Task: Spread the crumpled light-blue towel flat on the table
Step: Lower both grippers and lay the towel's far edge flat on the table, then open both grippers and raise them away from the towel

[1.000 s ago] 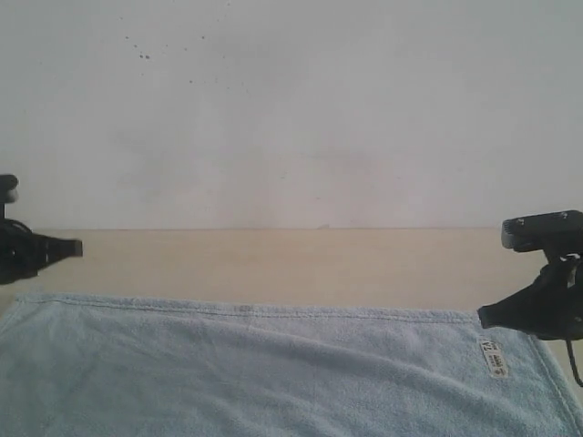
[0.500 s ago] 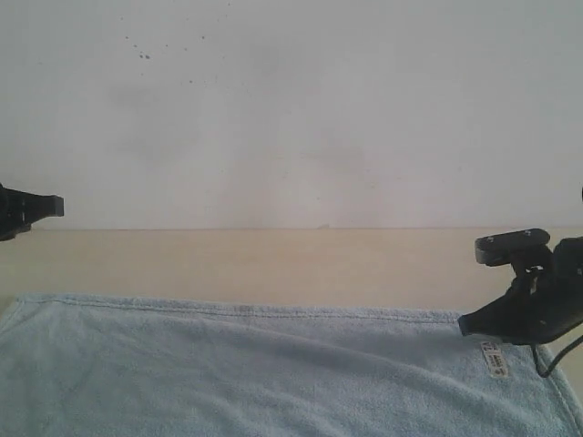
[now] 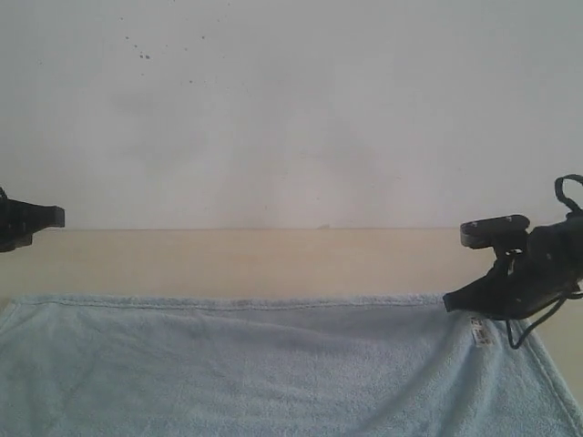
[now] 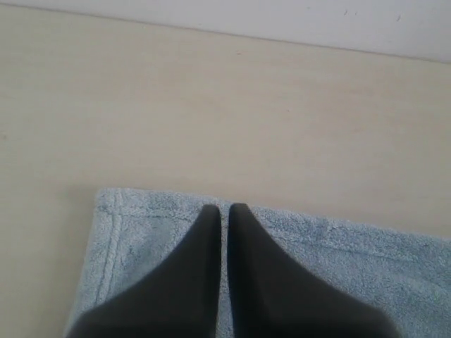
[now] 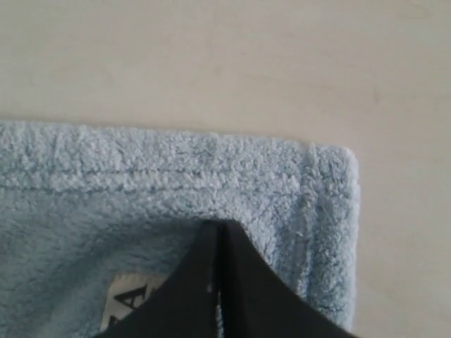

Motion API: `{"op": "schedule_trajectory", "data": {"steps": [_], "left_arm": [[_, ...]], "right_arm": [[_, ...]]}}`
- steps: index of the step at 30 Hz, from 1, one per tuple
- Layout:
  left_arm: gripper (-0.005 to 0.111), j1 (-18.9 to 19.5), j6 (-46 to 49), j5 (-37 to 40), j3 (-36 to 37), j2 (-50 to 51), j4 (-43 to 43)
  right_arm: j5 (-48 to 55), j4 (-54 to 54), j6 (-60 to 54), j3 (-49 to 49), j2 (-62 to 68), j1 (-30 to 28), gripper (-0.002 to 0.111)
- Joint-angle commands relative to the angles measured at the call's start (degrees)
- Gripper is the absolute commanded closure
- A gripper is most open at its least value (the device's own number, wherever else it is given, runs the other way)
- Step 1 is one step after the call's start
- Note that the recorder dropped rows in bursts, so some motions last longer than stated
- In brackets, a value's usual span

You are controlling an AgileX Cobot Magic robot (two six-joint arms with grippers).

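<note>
The towel (image 3: 273,364) lies spread across the near part of the table (image 3: 273,259), a bare strip behind it running to the wall (image 3: 291,109). The left end effector (image 3: 60,217) hangs above the towel's far left corner; the right end effector (image 3: 447,301) sits at the far right corner, just beside the label (image 3: 479,330).

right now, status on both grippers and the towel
Left gripper shut over a towel corner. Right gripper shut by the white label. Towel looks pulled up into folds at its right end, nothing in the way.
</note>
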Motion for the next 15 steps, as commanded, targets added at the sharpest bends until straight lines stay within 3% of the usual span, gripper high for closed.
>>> {"op": "schedule_trajectory", "data": {"steps": [1,7,15], "left_arm": [[0.103,-0.29,0.16,-0.02,0.29,-0.57,0.01],[0.103,-0.29,0.26,-0.48,0.29,0.53,0.01],[0.103,-0.29,0.26,-0.48,0.29,2.47,-0.62]], "right_arm": [[4.93,0.08,4.88,-1.89,1.5,-3.74,0.107],[12.75,0.08,4.21,-1.89,1.37,-9.43,0.107],[11.62,0.24,-0.52,-1.89,-6.83,-8.6,0.107]]}}
